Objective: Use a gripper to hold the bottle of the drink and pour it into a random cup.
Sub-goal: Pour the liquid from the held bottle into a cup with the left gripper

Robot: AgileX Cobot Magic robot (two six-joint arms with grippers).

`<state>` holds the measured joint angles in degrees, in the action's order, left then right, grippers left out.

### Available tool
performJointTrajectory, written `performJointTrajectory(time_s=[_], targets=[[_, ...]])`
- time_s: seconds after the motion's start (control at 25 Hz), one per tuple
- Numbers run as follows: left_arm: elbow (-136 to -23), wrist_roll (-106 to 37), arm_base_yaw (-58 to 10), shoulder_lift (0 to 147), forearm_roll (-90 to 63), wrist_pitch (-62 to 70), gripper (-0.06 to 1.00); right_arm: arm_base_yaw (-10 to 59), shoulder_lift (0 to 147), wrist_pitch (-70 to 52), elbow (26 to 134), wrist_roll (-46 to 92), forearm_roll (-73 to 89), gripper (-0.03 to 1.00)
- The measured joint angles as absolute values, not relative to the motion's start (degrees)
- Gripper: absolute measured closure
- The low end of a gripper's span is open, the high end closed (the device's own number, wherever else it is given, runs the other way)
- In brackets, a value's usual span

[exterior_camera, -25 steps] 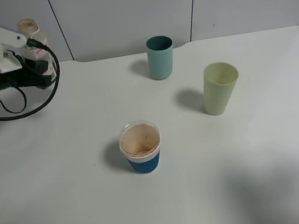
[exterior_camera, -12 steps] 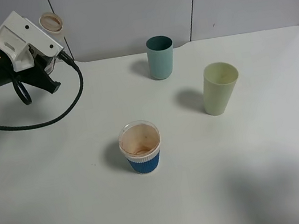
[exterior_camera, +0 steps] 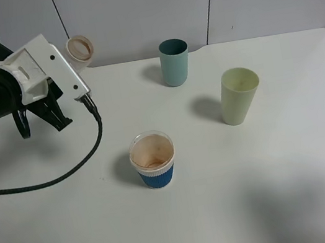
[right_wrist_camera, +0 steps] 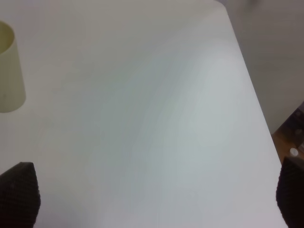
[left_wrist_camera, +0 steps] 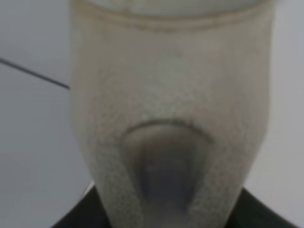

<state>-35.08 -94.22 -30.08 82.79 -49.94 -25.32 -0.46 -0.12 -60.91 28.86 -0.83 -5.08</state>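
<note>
Above the far left corner of the table point(exterior_camera: 287, 187), clear of its surface: left gripper point(exterior_camera: 64, 68), black barrel and white bracket, clamped shut on the bottle point(exterior_camera: 80, 48). Bottle tilted off upright, open mouth showing as a pale ring just past the bracket. From the left wrist, the same bottle filling nearly the whole frame, cloudy and blurred, with a dark patch low down; drink inside impossible to confirm. Black cable point(exterior_camera: 87, 161) dropping from the gripper, looping over the table and running off the left edge.

Further right, near the table's middle and a little toward the front edge: cup point(exterior_camera: 153, 159), upright, blue ribbed sleeve below, brown-stained inside, well apart from the bottle. Near the far edge, about midway along it: teal tumbler point(exterior_camera: 174, 61), upright. Between the middle and the right edge: pale green tumbler point(exterior_camera: 239, 95), upright.

Right gripper point(right_wrist_camera: 154, 199), seen only from its own wrist: spread wide, black ridged fingertips point(right_wrist_camera: 19, 197) far apart with only table between them, gripping nothing, near the table's right edge.
</note>
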Motion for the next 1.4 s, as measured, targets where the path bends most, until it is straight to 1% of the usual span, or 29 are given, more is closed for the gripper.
performJointTrajectory(time_s=[0.24, 0.4, 0.52, 0.64, 0.84, 1.24, 1.4], targets=[[-34.5, -120.8, -38.9, 79.9, -73.1, -25.7, 0.65, -0.5, -0.1, -60.9, 28.9, -0.8, -5.1, -0.02], [-34.5, -133.0, -44.1, 79.4, -85.0, -27.2, 0.65, -0.5, -0.1, -60.9, 28.9, -0.8, -5.1, -0.02], [-34.5, -138.2, -47.4, 79.4, -91.4, -29.0, 0.65, -0.5, -0.1, -60.9, 28.9, -0.8, -5.1, -0.02], [-34.5, -141.9, -50.0, 79.4, -95.8, -31.4, 0.65, -0.5, -0.1, -60.9, 28.9, -0.8, -5.1, -0.02], [-34.5, -145.9, -53.7, 79.4, -99.0, -37.6, 0.65, -0.5, -0.1, -60.9, 28.9, -0.8, -5.1, -0.02], [-34.5, -146.6, -60.0, 79.4, -96.4, -46.7, 0.65, -0.5, -0.1, -60.9, 28.9, -0.8, -5.1, -0.02], [-34.5, -146.7, -60.2, 79.3, -96.2, -47.2, 0.65, -0.5, -0.1, -60.9, 28.9, -0.8, -5.1, -0.02]])
